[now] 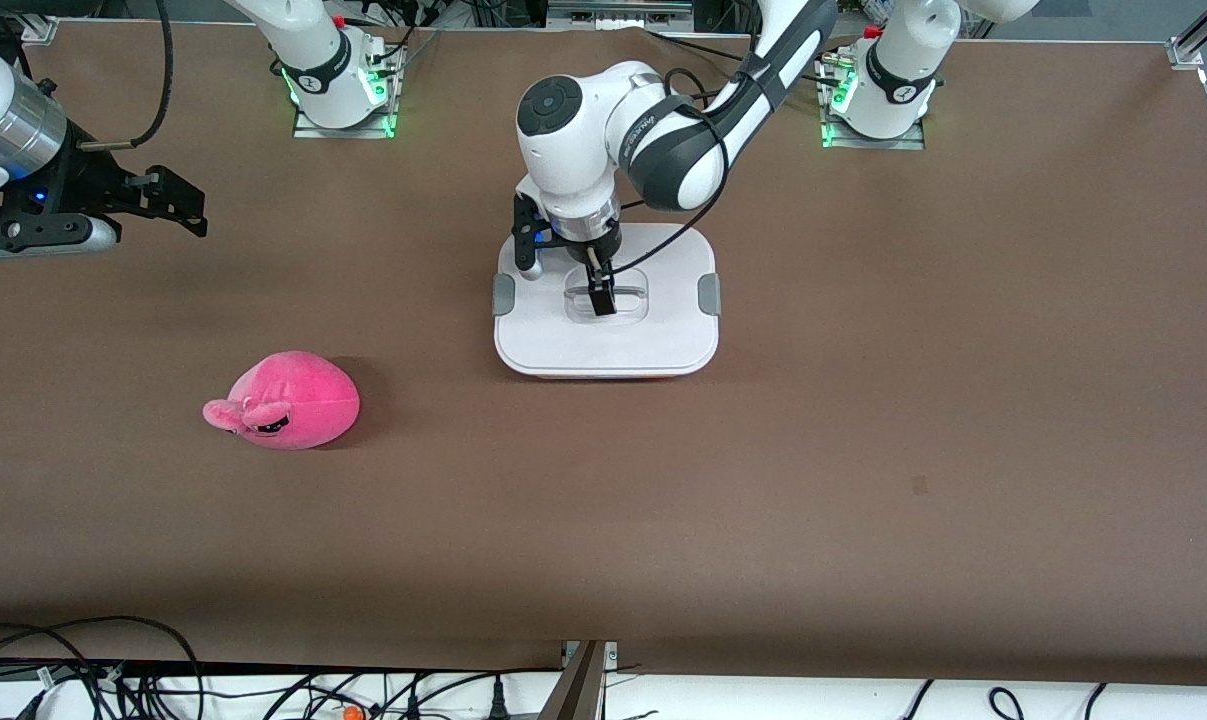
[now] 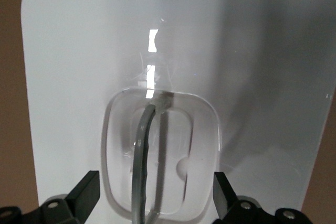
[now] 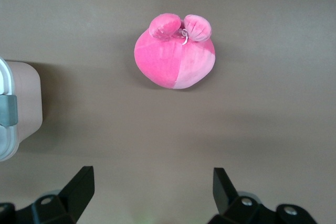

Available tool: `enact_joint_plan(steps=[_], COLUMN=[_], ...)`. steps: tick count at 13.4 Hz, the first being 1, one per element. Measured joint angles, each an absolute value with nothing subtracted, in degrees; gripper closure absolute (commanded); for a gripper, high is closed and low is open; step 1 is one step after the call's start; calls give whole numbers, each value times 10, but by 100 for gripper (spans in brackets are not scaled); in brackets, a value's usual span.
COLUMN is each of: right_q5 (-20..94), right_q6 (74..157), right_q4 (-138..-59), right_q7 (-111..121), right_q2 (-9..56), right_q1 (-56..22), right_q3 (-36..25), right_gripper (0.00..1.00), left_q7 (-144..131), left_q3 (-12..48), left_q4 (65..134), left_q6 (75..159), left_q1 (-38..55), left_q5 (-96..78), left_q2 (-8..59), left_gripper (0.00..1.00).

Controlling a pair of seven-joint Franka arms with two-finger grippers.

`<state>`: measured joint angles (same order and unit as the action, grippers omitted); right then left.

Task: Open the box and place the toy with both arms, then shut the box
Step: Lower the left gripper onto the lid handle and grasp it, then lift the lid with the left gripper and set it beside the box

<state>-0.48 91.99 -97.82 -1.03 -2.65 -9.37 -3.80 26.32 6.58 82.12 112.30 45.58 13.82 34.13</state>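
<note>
The box [image 1: 605, 345] stands mid-table with its white lid shut and grey clips at both ends. My left gripper [image 1: 601, 297] reaches down onto the lid's clear recessed handle [image 2: 163, 156]. In the left wrist view it [image 2: 156, 195] is open, and its fingers straddle the handle recess. The pink toy [image 1: 285, 400] lies on the table toward the right arm's end, nearer to the front camera than the box. My right gripper [image 1: 185, 205] hangs open and empty above the table. In the right wrist view it [image 3: 152, 188] is well apart from the toy [image 3: 175, 51].
The brown table [image 1: 863, 450] is bare around the box and toy. A corner of the box [image 3: 18, 111] shows in the right wrist view. The arm bases [image 1: 338, 95] stand along the table's farthest edge. Cables [image 1: 113, 680] lie below the table's nearest edge.
</note>
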Motion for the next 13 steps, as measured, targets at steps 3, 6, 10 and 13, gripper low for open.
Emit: enact_joint_plan(steps=[3,6,10,13], right_q5=[-5,-5,-5,-5], right_q6=[917,909,907,906], right_q4=[-978,-978,-978,-978], right_q7=[-10,-8,-7,-6], right_q2=[-26,-26,-26,-26], right_q1=[-94,-94,-94,-94], right_q3=[-38,-40,-41,-40], right_gripper=[0,0,0,0], left_q7=[264,265,265,265], left_q3=[68,67,67,67], left_q4=[819,819,796,790], left_q6=[1123,1123,1123,1123], left_q1=[456,454,455,454], left_q5=[135,116,111,111], left_q2=[341,341,341,341], left_gripper=[51,100,100,100])
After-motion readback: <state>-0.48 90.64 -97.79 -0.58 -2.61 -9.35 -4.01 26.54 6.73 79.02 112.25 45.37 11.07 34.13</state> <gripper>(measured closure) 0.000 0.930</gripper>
